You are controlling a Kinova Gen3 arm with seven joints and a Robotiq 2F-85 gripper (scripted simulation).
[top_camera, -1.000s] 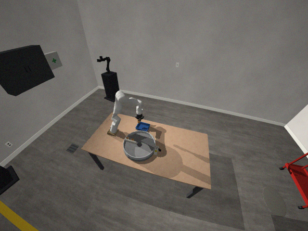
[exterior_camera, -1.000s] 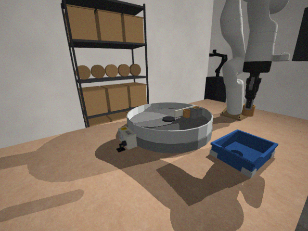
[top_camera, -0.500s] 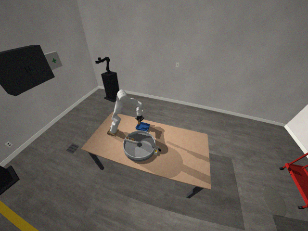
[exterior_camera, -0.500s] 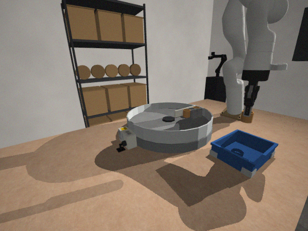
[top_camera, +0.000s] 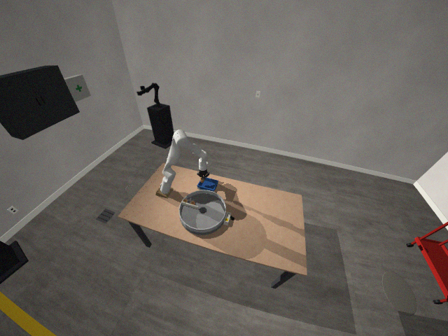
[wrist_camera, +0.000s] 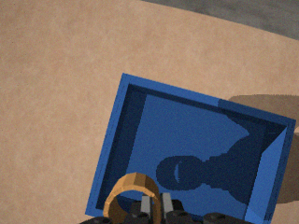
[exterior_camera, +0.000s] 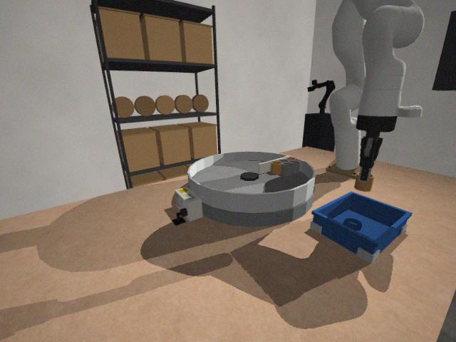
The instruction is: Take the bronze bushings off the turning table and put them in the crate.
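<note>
We grip bronze bushing (top_camera: 201,180) (exterior_camera: 363,186) (wrist_camera: 135,179) by its wall, claw (top_camera: 203,177) (exterior_camera: 364,177) (wrist_camera: 156,206) closed on it; long axis near vertical, open end up, above crate (top_camera: 206,188) (exterior_camera: 342,235) (wrist_camera: 107,154) near desk's (top_camera: 274,231) (exterior_camera: 110,294) (wrist_camera: 47,93) far long edge.

Muted indoor light, dark long shadows across the tabletop, shaded crate interior, fine grain, no glare

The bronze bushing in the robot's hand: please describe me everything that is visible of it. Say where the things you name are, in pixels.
The bronze bushing (exterior_camera: 364,182) (wrist_camera: 136,181) is a short, open ring, orange-brown, metallic-looking, with a faceted wall. The hand (exterior_camera: 364,178) (wrist_camera: 156,206) pinches its wall, one finger inside the opening, one outside. It hangs roughly upright over the blue crate's (top_camera: 213,188) (exterior_camera: 344,235) (wrist_camera: 105,145) edge area.
</note>
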